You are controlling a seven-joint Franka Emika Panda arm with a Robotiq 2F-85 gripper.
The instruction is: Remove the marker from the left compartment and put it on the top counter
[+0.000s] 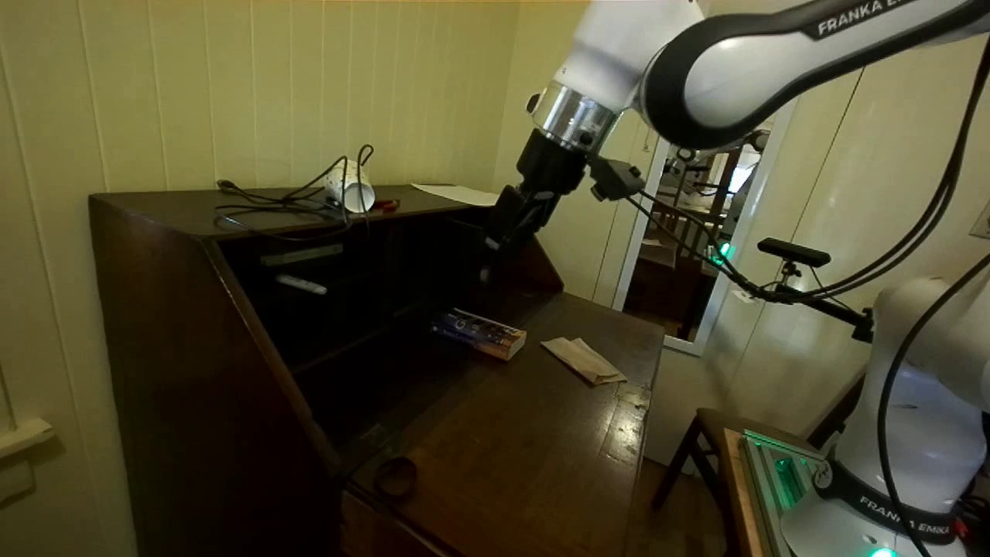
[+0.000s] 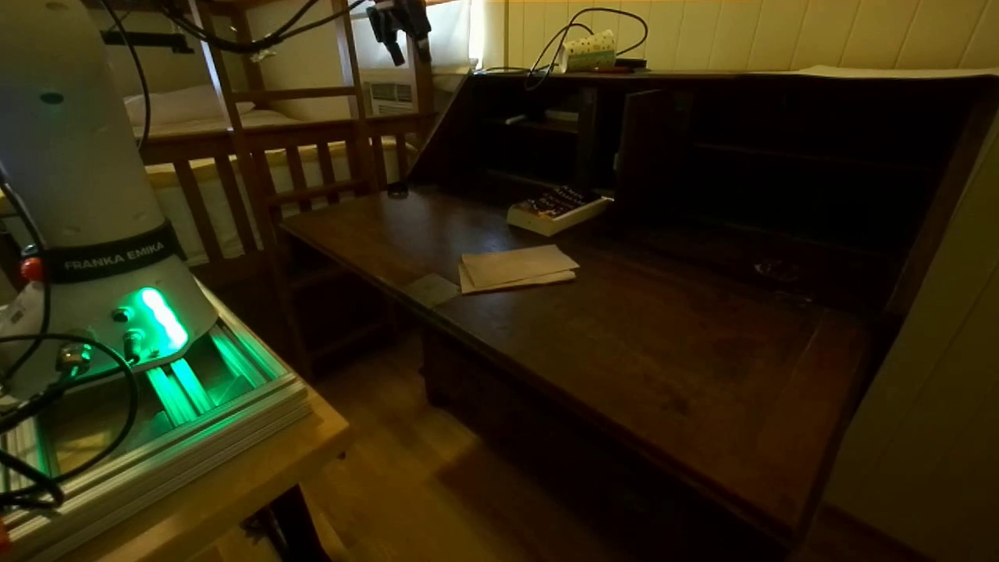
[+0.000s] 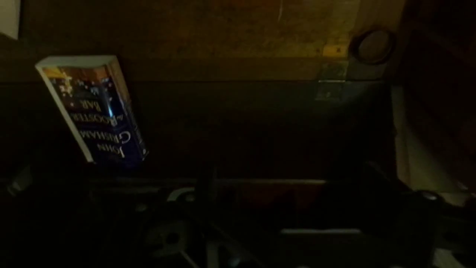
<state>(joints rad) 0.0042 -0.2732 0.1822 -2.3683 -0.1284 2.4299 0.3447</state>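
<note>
My claw [image 2: 410, 58] hangs with its jaws apart. The marker [image 1: 302, 284] lies in the left compartment [image 2: 546, 126], below the top counter [image 1: 158, 207]; a book [image 1: 479, 334] rests to its right, nearer, on the lower counter [image 1: 526, 433], with folded paper [image 1: 584, 360] nearer still.

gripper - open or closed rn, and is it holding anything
Gripper: open, nothing visible between its jaws; the marker lies apart from it.
</note>
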